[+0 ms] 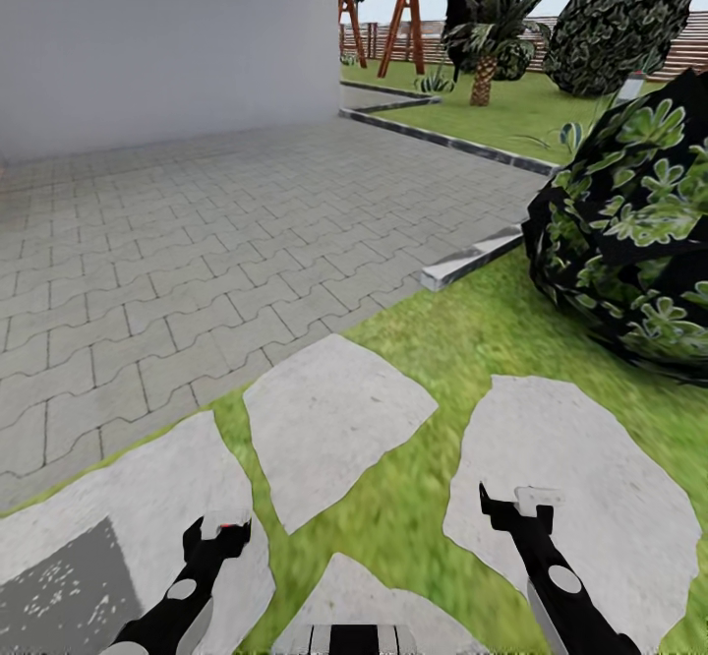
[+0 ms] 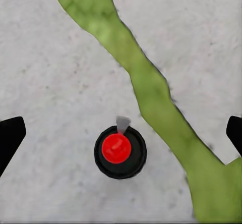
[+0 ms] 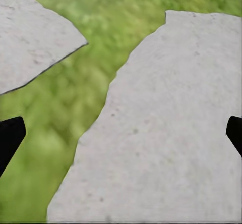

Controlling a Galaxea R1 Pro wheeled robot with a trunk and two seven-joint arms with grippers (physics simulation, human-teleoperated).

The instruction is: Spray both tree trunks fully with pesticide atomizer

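Left gripper [image 2: 121, 133] hung open over the atomizer [image 2: 120, 151] on a paving slab [image 2: 50, 82]; an off-centre descent risked tipping it. Right gripper [image 3: 121, 133] open, empty, at 5 o'clock.

**Paving left, lawn right**

Stepping stones [image 1: 329, 419] lie in the grass [image 1: 447, 340] just ahead of the robot. The paving [image 1: 197, 242] spreads beyond them to the left, up to the house wall [image 1: 167, 35]. A bush [image 1: 629, 232] stands at right. Farther back are a palm [image 1: 484, 45], a swing frame [image 1: 379, 16] and the fence [image 1: 688, 45].

In the left wrist view the atomizer [image 2: 120, 152] stands on a stone, between the left gripper's [image 2: 121, 138] fingers.
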